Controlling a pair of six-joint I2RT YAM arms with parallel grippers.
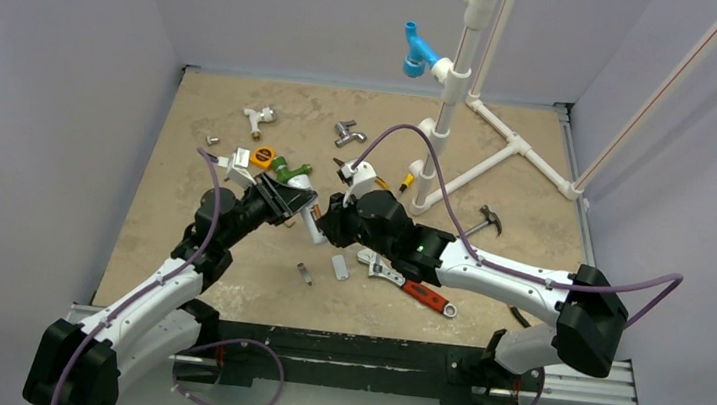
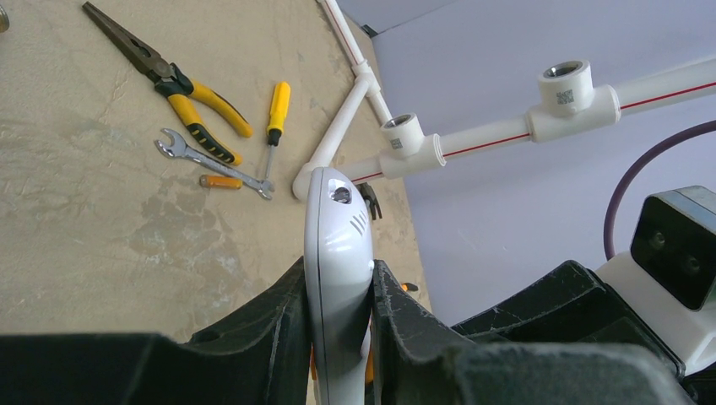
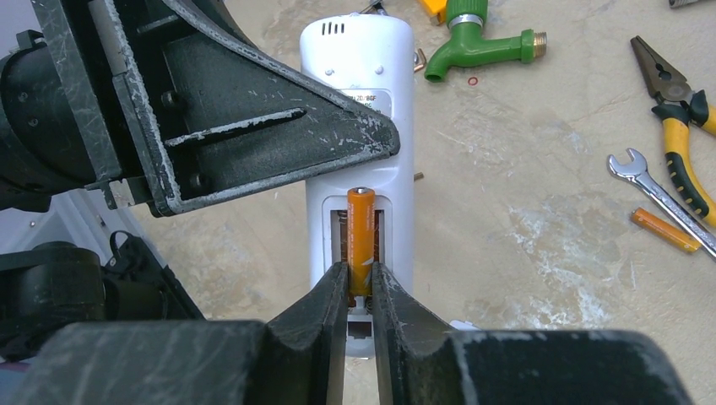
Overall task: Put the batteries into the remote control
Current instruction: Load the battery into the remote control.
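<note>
My left gripper (image 2: 339, 291) is shut on the white remote control (image 2: 338, 253) and holds it edge-on above the table; it also shows in the top view (image 1: 280, 197). In the right wrist view the remote (image 3: 359, 93) lies back up with its battery bay open. My right gripper (image 3: 360, 283) is shut on an orange battery (image 3: 361, 236), holding it in the bay. The second orange battery (image 3: 664, 229) lies on the table beside a spanner and also shows in the left wrist view (image 2: 221, 180).
Yellow-handled pliers (image 2: 181, 89), a spanner (image 2: 211, 162) and a yellow screwdriver (image 2: 276, 110) lie by the loose battery. A green tap (image 3: 481, 46) lies beyond the remote. A white pipe frame (image 1: 473, 124) stands at the back. A loose white cover (image 1: 340, 267) and a red wrench (image 1: 420, 292) lie near.
</note>
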